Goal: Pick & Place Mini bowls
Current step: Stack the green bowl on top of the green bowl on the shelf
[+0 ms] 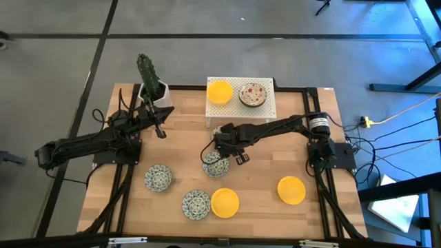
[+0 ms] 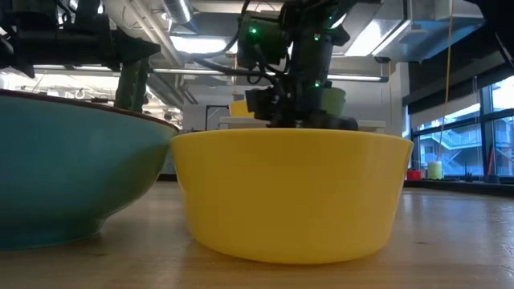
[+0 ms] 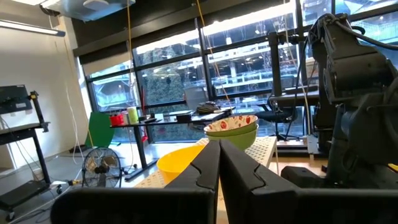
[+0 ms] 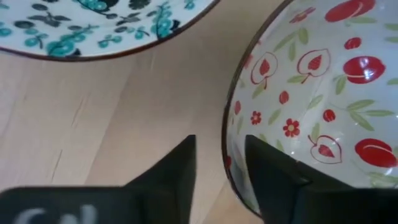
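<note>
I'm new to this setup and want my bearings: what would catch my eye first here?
Mid-table, the right gripper straddles the rim of a red-flowered bowl, one finger inside and one outside, beside a blue-green patterned bowl. At the table's back, a white rack holds a yellow bowl and another flowered one.

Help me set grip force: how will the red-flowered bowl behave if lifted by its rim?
The red-flowered bowl looks like glazed ceramic, so it is probably stiff, and it might chip. Its smooth wall may slip in the right tool, which straddles one side of the rim. Held off-centre like that, it would likely tilt.
</note>
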### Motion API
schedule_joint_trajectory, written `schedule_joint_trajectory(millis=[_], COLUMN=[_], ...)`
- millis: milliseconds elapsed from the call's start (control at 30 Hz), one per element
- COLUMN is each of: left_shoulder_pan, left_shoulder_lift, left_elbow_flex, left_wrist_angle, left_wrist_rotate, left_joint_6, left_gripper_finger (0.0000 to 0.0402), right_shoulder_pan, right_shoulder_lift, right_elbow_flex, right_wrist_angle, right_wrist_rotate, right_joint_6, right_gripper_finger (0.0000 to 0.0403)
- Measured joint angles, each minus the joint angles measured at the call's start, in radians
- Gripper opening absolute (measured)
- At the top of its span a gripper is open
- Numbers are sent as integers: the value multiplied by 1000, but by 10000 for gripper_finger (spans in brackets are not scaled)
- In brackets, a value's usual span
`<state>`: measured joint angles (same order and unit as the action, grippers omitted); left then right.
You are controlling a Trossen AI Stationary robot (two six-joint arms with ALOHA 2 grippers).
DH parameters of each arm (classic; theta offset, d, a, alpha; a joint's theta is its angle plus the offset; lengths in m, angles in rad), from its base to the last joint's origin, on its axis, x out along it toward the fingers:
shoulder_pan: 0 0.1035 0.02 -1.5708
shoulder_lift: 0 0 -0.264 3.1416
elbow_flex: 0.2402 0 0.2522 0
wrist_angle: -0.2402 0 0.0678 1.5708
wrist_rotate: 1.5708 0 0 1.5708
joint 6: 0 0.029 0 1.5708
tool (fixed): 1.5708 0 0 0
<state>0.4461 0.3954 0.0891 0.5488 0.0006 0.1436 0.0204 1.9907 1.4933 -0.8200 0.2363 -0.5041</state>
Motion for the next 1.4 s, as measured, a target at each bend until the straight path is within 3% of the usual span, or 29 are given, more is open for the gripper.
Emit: schedule_joint_trajectory(millis=[233, 433, 667, 800, 1000, 1267, 1400], left_shoulder_pan=[0, 0, 0, 0, 0, 0, 0], left_shoulder_lift=[0, 0, 0, 0, 0, 0, 0], left_elbow_flex=[0, 0, 0, 0, 0, 0, 1], left_wrist_angle=[0, 0, 0, 0, 0, 0, -2], left_wrist_rotate=[0, 0, 0, 0, 0, 0, 0], left_joint_6=[0, 0, 0, 0, -1, 0, 0], left_gripper_finger=[2, 7, 2, 3, 7, 1, 6], right_shoulder_pan=[1, 12, 64, 99, 143, 128, 40], right_shoulder_lift=[-2, -2, -3, -4, -4, -5, -103], right_elbow_flex=[2, 13, 132, 227, 420, 845, 807], right_wrist_angle=[5, -38, -128, -183, -327, -642, -667], right_wrist_rotate=[20, 48, 51, 24, 65, 225, 223], right_joint_6=[29, 59, 60, 75, 86, 89, 102], right_gripper_finger=[16, 23, 14, 13, 13, 13, 13])
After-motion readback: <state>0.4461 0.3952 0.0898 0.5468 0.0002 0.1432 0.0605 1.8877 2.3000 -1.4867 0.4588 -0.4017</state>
